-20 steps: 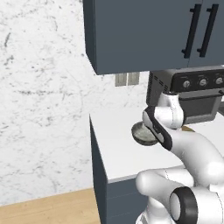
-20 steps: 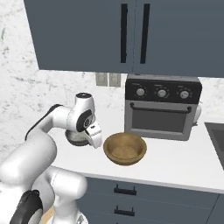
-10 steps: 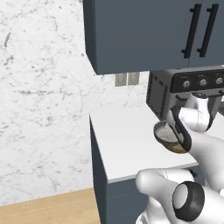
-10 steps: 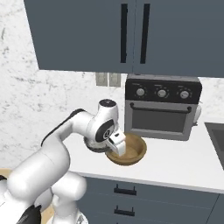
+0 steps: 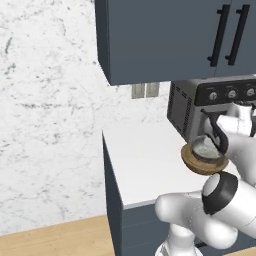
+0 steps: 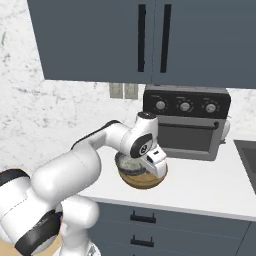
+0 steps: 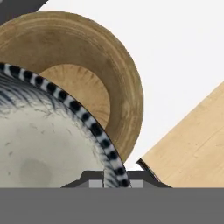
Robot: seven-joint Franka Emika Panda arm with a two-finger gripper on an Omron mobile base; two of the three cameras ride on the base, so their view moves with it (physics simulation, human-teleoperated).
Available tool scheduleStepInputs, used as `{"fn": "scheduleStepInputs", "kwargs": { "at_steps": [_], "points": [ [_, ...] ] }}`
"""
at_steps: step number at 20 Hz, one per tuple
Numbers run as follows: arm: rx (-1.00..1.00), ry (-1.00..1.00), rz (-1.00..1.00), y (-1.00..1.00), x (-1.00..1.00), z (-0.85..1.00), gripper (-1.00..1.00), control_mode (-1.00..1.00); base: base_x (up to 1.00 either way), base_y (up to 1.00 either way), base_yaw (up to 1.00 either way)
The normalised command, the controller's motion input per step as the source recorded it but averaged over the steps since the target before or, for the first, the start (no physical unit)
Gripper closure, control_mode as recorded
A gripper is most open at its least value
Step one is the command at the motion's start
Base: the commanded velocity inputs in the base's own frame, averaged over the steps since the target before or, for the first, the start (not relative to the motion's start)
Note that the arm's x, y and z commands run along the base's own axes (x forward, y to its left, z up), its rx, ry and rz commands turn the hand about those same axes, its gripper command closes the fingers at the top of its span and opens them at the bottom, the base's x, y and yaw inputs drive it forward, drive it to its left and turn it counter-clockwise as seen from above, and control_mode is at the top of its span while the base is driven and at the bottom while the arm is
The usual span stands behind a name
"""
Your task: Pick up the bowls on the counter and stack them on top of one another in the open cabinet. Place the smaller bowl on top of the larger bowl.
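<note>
Over the larger bowl [image 7: 78, 65], fingers [image 7: 114, 175] gripping the smaller bowl's [image 7: 43, 148] rim, tips mostly hidden.

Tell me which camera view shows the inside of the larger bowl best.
The hand view: the larger bowl shows its brown inner wall and floor there. In both base views the smaller bowl and the arm hide its inside.

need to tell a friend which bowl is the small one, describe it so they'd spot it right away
Find the grey toaster oven on the white counter; just in front of its left end sits a wide brown wooden bowl. The smaller bowl is held by its rim over that one, in the gripper. Its pale speckled inside and black-and-white banded rim set it apart.
</note>
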Motion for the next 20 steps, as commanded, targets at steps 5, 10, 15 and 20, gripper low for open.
{"fn": "scheduleStepInputs", "kwargs": {
  "at_steps": [5,10,15,20],
  "points": [
    [-0.04,0.0,0.0,-0.13,0.21,-0.17,1.0,-1.0,0.0,0.0,0.0],
    [-0.09,0.0,0.0,-0.01,0.25,-0.35,1.0,-1.0,0.0,0.0,0.0],
    [-0.07,0.0,0.0,0.0,0.12,-0.3,1.0,-1.0,0.0,0.0,0.0],
    [-0.04,0.0,0.0,0.0,0.02,-0.2,1.0,-1.0,0.0,0.0,0.0]
  ]
}}
